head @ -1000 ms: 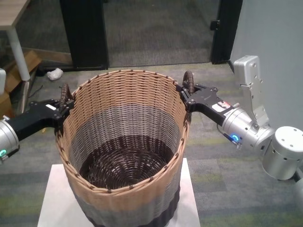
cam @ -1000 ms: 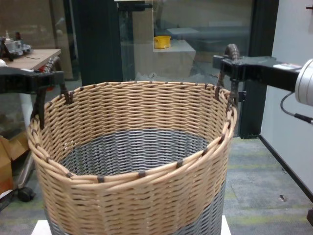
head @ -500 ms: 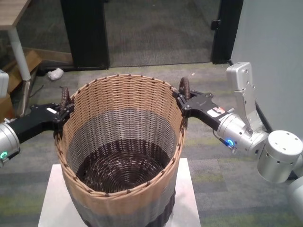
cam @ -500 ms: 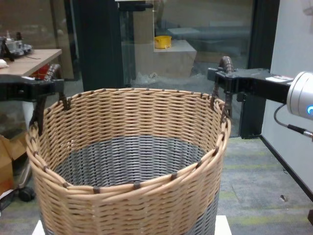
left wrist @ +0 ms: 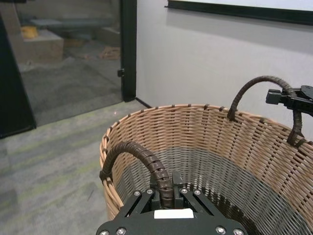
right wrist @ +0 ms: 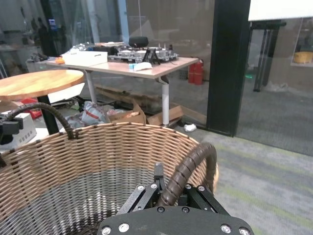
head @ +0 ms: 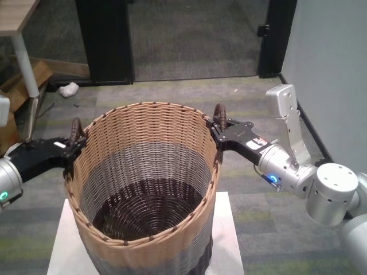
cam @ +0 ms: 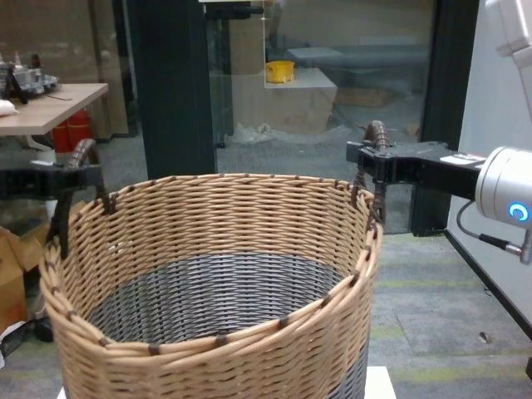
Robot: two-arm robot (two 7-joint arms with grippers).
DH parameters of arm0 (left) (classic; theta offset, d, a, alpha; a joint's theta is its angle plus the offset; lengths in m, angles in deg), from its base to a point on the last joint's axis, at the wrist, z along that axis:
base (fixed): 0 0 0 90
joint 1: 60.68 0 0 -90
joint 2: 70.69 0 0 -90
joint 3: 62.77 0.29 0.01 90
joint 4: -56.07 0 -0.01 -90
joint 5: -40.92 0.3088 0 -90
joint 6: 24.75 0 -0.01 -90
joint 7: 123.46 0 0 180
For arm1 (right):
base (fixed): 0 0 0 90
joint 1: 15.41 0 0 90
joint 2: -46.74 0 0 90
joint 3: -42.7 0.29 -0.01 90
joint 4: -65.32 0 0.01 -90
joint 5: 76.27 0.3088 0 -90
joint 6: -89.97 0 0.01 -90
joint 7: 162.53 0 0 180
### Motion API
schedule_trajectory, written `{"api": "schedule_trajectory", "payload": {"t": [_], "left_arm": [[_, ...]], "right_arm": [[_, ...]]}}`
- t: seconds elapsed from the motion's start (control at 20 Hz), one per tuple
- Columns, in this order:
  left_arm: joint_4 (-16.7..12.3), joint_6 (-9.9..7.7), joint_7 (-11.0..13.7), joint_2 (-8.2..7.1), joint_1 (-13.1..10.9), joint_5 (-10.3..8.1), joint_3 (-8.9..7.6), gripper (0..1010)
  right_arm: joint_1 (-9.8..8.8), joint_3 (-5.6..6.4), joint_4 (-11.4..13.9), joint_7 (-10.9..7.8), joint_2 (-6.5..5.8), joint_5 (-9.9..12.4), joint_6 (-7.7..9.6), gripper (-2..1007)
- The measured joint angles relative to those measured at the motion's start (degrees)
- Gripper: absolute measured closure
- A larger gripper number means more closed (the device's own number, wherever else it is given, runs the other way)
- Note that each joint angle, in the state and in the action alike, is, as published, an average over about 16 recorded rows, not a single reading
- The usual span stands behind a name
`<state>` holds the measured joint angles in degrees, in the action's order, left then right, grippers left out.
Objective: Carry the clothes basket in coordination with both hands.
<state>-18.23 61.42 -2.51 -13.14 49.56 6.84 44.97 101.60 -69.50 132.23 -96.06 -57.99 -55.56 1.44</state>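
Observation:
The clothes basket [head: 143,123] is large, round and woven, with a tan top band, a grey middle and a dark base; it sits in the middle of the head view, and its underside is out of view. My left gripper [head: 71,146] is shut on the left loop handle [left wrist: 142,159]. My right gripper [head: 221,133] is shut on the right loop handle [right wrist: 193,166]. In the chest view the basket [cam: 216,224] hangs between the left gripper [cam: 75,174] and the right gripper [cam: 374,158]. The rim looks about level.
A white platform [head: 63,246] lies under the basket. A desk [head: 17,17] and cardboard boxes [head: 23,80] stand at the back left. A dark pillar [head: 106,40] is behind, and a grey wall [head: 332,57] is on the right.
Both grippers and the basket have come down together and a little toward me. The rim sits lower in the chest view. Both grips are unchanged.

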Motion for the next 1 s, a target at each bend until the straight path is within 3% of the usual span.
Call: {"api": "schedule_trajectory", "payload": {"t": [0.5, 1.0], "left_arm": [[3.5, 0.12, -0.4, 1.17, -0.2, -0.15, 0.24, 845], [3.8, 0.3, -0.5, 1.33, -0.2, -0.01, 0.25, 784]], "right_arm": [[0.43, 0.17, -2.9, -0.96, 1.12, 0.1, 0.21, 862], [0.45, 0.26, -3.2, -1.15, 1.26, 0.3, 0.45, 843]]}}
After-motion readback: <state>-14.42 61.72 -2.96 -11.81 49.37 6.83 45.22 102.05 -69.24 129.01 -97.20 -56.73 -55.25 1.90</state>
